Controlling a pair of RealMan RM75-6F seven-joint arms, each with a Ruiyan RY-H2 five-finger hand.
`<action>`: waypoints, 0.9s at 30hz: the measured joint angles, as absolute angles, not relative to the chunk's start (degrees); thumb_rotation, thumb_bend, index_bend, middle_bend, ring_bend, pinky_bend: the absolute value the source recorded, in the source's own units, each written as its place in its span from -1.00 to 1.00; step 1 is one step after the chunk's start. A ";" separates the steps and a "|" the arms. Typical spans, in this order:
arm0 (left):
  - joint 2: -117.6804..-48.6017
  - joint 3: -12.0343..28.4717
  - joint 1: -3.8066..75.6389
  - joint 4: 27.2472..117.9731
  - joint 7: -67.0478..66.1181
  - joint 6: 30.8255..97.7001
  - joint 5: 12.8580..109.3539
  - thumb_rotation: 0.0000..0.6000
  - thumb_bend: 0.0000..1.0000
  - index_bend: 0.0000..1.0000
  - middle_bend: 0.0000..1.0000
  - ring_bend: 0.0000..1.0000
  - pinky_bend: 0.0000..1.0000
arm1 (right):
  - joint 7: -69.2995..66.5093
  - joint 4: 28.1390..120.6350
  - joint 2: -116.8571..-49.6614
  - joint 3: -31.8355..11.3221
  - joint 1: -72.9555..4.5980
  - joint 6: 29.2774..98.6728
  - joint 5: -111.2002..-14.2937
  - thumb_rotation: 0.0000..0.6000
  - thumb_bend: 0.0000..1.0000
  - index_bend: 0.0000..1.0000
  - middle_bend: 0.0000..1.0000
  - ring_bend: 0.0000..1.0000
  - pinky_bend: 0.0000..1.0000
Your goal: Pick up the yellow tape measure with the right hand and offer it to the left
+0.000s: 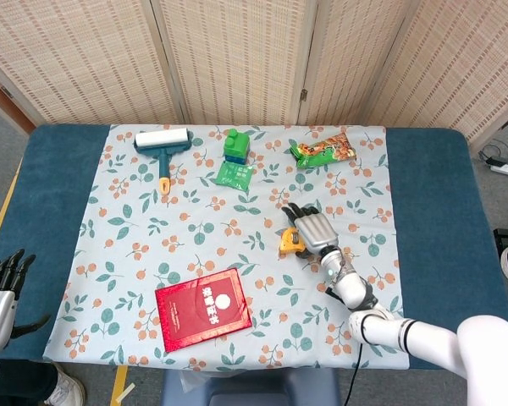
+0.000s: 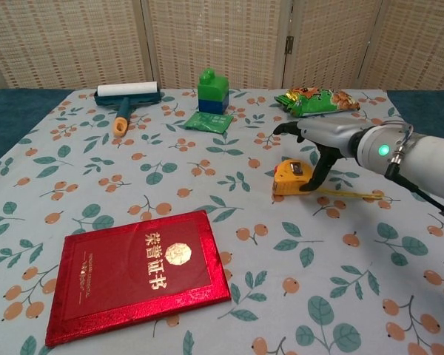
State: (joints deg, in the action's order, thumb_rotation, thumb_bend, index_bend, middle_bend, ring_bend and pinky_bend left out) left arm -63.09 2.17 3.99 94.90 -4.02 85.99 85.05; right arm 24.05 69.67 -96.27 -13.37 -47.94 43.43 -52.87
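Two hands in view: the left hand (image 1: 0,292) is cut off at the near-left table corner, fingers apart, holding nothing. Nearer centre lies the red booklet (image 2: 137,274). Beyond it, the right hand (image 2: 322,140) arches over the yellow tape measure (image 2: 291,177), thumb down beside it; grip unclear. Bare cloth (image 1: 135,254) lies leftward. Farthest: lint roller (image 1: 162,145), green and blue toy blocks, snack bag (image 2: 318,100).

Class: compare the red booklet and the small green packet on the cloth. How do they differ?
The red booklet is much larger than the green packet. The booklet carries gold lettering, while the packet's print is too small to read. The booklet lies at the near edge, the packet far back. Both lie flat on the floral cloth.
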 measured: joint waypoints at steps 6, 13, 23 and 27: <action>-62.86 2.08 3.58 95.35 -4.36 86.10 84.52 1.00 -0.73 -0.78 -0.90 -0.88 -1.00 | 24.54 68.82 -96.28 -12.65 -49.30 41.98 -52.29 1.00 -0.53 -0.70 -0.64 -0.57 -0.68; -62.58 2.05 3.26 95.84 -4.62 86.33 84.26 1.00 -0.73 -0.78 -0.90 -0.89 -1.00 | 24.43 66.85 -97.19 -12.15 -50.32 41.67 -51.74 1.00 -0.46 -0.47 -0.48 -0.46 -0.61; -62.23 1.93 2.93 96.38 -5.02 86.27 83.90 1.00 -0.73 -0.79 -0.90 -0.91 -1.00 | 23.27 64.45 -98.37 -11.61 -51.20 41.04 -52.03 1.00 -0.46 -0.37 -0.44 -0.42 -0.60; -62.15 1.94 2.86 96.57 -5.01 86.28 83.86 1.00 -0.73 -0.79 -0.90 -0.92 -1.00 | 22.87 63.53 -99.04 -11.44 -51.52 40.95 -52.36 1.00 -0.41 -0.25 -0.36 -0.36 -0.57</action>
